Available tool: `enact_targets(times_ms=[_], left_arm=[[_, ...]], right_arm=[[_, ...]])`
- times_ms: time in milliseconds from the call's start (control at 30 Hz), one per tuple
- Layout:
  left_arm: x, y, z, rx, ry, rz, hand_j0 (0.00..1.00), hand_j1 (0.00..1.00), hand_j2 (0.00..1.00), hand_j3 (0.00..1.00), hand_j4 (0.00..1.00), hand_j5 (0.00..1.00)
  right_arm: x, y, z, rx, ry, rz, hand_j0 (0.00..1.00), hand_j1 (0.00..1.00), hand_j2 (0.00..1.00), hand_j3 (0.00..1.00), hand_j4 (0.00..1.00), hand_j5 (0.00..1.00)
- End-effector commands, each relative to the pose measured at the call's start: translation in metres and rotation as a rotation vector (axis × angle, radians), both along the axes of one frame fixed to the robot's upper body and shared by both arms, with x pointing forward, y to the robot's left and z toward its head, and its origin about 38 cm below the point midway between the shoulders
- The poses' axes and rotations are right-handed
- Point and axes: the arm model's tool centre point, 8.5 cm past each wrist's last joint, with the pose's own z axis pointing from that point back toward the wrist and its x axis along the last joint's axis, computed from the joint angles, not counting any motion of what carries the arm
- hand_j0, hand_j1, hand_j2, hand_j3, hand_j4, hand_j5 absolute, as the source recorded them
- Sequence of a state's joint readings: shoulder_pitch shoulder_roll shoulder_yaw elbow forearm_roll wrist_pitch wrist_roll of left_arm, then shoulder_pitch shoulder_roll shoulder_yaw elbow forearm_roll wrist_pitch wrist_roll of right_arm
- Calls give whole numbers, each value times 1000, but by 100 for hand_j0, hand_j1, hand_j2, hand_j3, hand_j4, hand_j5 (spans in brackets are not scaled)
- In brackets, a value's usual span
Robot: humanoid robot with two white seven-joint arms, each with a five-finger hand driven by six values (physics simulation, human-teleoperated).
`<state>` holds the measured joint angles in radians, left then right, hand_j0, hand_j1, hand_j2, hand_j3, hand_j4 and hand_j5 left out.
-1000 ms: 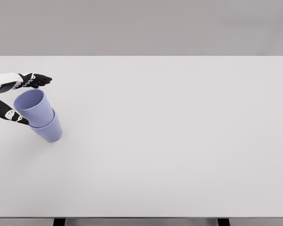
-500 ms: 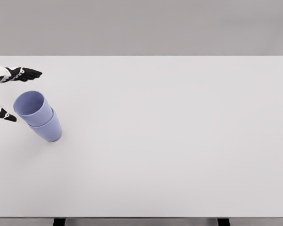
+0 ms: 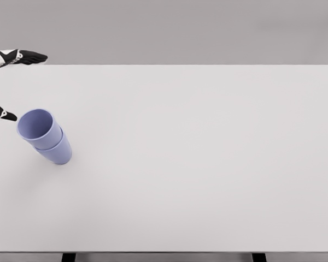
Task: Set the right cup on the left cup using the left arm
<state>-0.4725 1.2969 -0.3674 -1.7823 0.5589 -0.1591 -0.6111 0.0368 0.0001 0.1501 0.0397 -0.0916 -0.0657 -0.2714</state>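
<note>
Two lilac cups stand nested on the white table [image 3: 197,158] at the left. The upper cup [image 3: 38,127] sits inside the lower cup [image 3: 57,153], its mouth tilted toward the left. My left hand [image 3: 11,87] is at the left edge, above and to the left of the stack, apart from it. Its fingers [image 3: 27,57] are spread wide, with the thumb tip [image 3: 3,113] low and the other fingers high. It holds nothing. The right arm does not show.
The table's far edge runs along the top and its near edge along the bottom, with two dark legs [image 3: 69,256] under the front.
The left hand has let go of the upper cup and drawn back up and to the left. The upper cup has settled a little lower into the other cup.
</note>
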Motion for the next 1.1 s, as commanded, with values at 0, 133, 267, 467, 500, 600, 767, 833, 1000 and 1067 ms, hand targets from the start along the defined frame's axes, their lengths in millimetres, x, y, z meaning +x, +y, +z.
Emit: enact_targets(times_ms=[0,133,267,467,500,600,767,833,1000,1067], left_arm=[[-1,-14,10,-65,-99,-91,100,100,100,100,100,100],[-3,-29,15,-129,-173,-163,100,100,100,100,100,100],[0,-43,10,-207,-205,-207,100,100,100,100,100,100],[2,-54,1,-266,-209,-233,100,100,100,100,100,100],[2,-54,-1,-264,-204,-233,100,100,100,100,100,100],[2,-54,-17,-260,-158,-221,100,100,100,100,100,100],[-3,-52,-49,-216,-86,-202,100,100,100,100,100,100],[-2,-52,-45,-215,-94,-203,100,100,100,100,100,100],[-3,-50,-43,-206,-98,-202,100,100,100,100,100,100],[-3,-50,-42,-205,-101,-200,100,100,100,100,100,100]], right_arm=[[0,0,0,1,0,0,100,100,100,100,100,100],[0,0,0,0,0,0,100,100,100,100,100,100],[0,0,0,0,0,0,100,100,100,100,100,100],[0,0,0,0,0,-2,100,100,100,100,100,100],[0,0,0,0,0,0,100,100,100,100,100,100],[0,0,0,0,1,0,100,100,100,100,100,100],[0,0,0,0,0,0,100,100,100,100,100,100],[0,0,0,0,0,0,100,100,100,100,100,100],[0,0,0,0,2,1,100,100,100,100,100,100],[0,0,0,0,1,0,100,100,100,100,100,100]])
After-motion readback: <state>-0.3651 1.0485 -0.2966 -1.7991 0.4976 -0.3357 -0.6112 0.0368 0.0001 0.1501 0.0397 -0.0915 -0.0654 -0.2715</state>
